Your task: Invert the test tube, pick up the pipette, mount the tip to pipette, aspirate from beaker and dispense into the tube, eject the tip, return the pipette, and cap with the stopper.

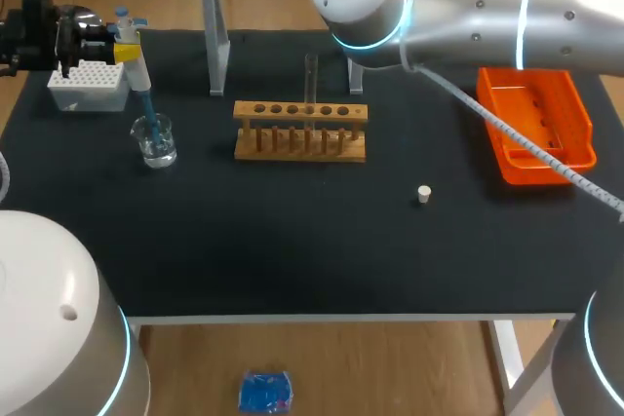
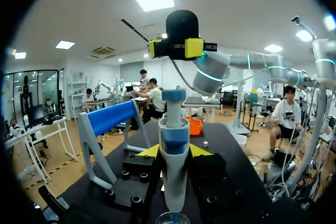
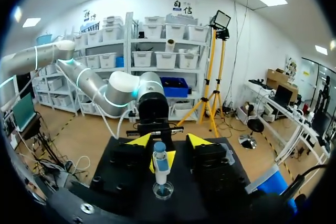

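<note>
the left gripper [image 2: 173,151] is closed on the white-and-blue pipette [image 2: 174,174], upright, its blue tip [image 1: 147,112] inside the small clear glass beaker [image 1: 155,143] near the black desk's [image 1: 292,250] left edge; the right gripper [image 3: 169,141] hangs open, empty, by the far edge; the glass test tube [image 1: 311,75] stands in the wooden rack [image 1: 300,135] mid-desk; pickup and tip mounting look done, aspiration in hand; dispensing, ejecting, returning and capping with the small white stopper [image 1: 424,194] remain.

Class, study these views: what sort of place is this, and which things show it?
Probably a laboratory bench set up for liquid handling: a wooden test tube rack, a glass beaker, and a pipette held above it.
</note>
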### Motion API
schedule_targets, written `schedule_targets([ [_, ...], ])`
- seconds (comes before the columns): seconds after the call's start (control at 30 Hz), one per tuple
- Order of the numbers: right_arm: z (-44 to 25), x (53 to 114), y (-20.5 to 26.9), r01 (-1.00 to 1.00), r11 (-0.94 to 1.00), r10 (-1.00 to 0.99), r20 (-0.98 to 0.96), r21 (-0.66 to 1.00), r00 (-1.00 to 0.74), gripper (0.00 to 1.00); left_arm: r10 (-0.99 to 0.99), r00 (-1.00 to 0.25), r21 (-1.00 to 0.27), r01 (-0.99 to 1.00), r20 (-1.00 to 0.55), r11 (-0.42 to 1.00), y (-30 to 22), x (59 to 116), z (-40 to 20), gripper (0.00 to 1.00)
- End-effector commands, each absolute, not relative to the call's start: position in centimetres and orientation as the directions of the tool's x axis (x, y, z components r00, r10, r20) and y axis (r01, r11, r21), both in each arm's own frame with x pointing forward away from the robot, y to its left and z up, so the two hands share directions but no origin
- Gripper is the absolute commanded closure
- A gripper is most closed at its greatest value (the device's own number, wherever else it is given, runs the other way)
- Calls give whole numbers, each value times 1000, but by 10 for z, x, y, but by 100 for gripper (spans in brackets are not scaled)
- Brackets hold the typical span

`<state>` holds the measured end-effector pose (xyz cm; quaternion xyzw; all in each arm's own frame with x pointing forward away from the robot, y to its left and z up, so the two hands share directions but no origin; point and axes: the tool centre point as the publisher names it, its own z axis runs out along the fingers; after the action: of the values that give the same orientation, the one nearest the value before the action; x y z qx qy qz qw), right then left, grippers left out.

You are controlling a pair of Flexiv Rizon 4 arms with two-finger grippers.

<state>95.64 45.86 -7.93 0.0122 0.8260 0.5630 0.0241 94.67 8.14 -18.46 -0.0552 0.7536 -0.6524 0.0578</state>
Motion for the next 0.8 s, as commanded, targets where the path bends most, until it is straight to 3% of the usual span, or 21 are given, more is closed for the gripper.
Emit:
schedule_targets([
  [0.03, -79, 954, 464, 2, 364, 47, -17, 931, -999, 100, -155, -988, -990, -7, -16, 142, 82, 948, -185, 100],
  [0.8, -96, 937, 490, 40, 396, 49, 23, 918, -999, 100, -155, -988, -990, -7, -16, 142, 82, 948, -185, 100],
])
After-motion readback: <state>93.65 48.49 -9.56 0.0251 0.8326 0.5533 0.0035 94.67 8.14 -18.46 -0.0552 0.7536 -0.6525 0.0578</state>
